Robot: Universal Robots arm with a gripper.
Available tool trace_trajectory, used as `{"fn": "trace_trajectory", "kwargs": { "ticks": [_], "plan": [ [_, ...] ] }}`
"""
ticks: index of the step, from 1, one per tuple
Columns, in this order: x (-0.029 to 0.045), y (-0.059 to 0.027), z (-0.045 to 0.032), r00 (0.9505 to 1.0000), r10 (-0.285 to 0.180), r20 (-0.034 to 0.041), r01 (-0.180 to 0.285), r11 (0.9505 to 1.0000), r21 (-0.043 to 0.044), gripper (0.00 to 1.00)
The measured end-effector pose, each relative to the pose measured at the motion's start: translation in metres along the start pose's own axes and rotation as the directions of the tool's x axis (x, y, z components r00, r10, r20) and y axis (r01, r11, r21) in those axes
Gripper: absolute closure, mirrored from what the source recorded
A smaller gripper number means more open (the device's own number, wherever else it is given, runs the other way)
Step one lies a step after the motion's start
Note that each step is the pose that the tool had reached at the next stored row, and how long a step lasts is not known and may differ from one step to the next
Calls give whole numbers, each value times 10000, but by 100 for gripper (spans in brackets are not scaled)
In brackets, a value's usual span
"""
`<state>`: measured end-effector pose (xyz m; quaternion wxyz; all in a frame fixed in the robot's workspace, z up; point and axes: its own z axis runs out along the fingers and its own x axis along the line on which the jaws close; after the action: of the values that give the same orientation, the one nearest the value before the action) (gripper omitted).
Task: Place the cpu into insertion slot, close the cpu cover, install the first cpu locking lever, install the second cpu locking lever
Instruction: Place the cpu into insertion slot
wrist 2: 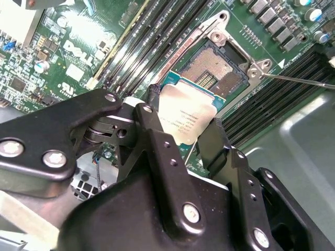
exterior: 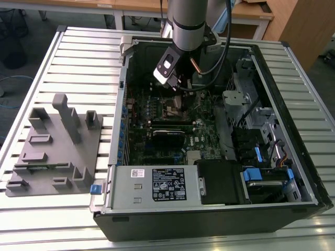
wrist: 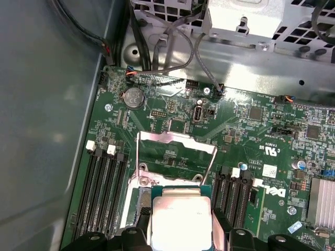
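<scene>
On the slatted metal surface [exterior: 63, 52] lies an open computer case [exterior: 209, 219], where, toward twelve o'clock in the exterior view, the pincer [wrist 2: 183, 117] grips the cpu [wrist: 180, 219] by its edges near the insertion slot [wrist 2: 217, 65], so a tilted release could likely bend its pins.

We see the silvery square cpu [wrist 2: 186, 117] held near the slot [wrist 2: 217, 65], not seated; the slot's dark centre is bare, and the cover [wrist: 175, 137] stands raised at its edge.

A robotics lab — slatted metal bench [exterior: 78, 47], opened computer case [exterior: 209, 222], wooden desks [exterior: 256, 13] behind.
</scene>
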<state>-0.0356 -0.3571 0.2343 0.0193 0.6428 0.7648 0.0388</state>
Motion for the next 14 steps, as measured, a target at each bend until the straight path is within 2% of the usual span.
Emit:
{"fn": "trace_trajectory", "kwargs": {
  "ticks": [1, 2, 8, 11, 14],
  "plan": [
    [0, 0, 0, 10000, 2, -10, -1, 10000, 58, 46],
    [-1, 0, -1, 10000, 2, -12, -2, 10000, 79, 46],
    [-1, 0, 0, 10000, 49, -11, -49, 10000, 86, 46],
    [-1, 0, 7, 9984, 558, 31, -558, 9984, 74, 46],
    [-1, -1, 13, 9940, 1089, 76, -1089, 9940, 60, 46]
  ]
}}
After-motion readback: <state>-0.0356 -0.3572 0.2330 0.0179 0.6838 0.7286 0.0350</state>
